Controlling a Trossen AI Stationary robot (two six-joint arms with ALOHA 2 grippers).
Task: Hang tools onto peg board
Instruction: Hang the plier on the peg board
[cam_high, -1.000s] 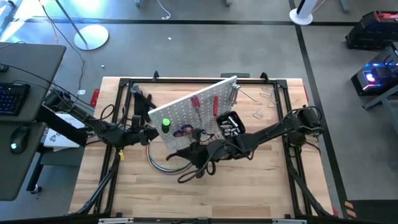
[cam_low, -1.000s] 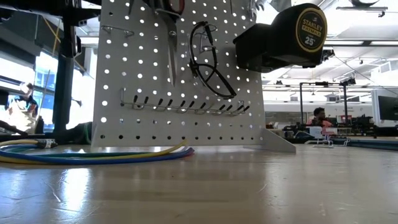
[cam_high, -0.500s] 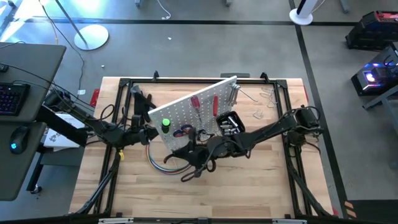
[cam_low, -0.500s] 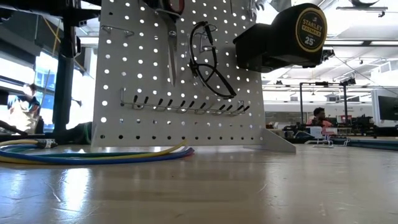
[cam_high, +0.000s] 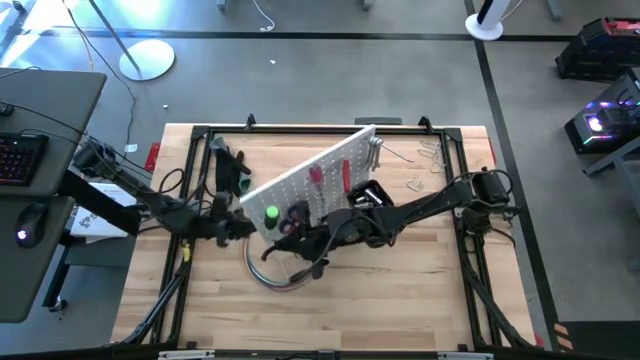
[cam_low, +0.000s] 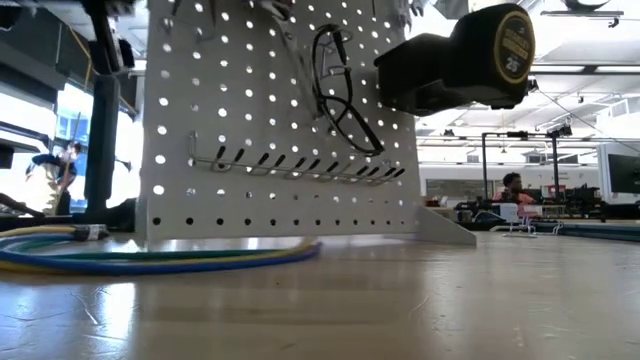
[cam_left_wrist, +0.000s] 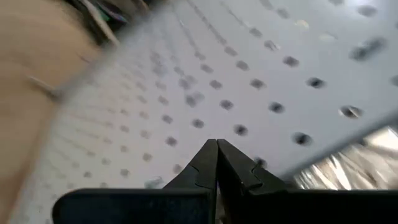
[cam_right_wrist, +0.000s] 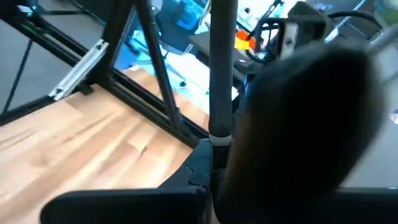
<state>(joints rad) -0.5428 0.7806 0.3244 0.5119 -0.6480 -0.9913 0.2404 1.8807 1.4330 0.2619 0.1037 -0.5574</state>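
Wooden table under a black metal frame, seen whole only from the high view. On it, standing tilted near the middle, the white peg board, running diagonally from near left to far right.

From above, hung on the board's face: a green-handled screwdriver, red-handled scissors and two red-handled screwdrivers, with silver wrenches at the far end. Fixed at the board's right part, a small black bin; contents too dark to make out. Loose wire hooks lying on the table beyond the board's far end. Curled on the table in front of the board, a bundle of coloured cables.

Only in the low view: a yellow tape measure high at the board's right edge, black-framed glasses hanging on the holes, and an empty-looking row of hooks on a rail.

Left gripper pinched fully closed, tips right against the perforated panel, holding nothing visible. Right gripper at the board's front, fingers narrowed onto a slim black rod of unclear kind.
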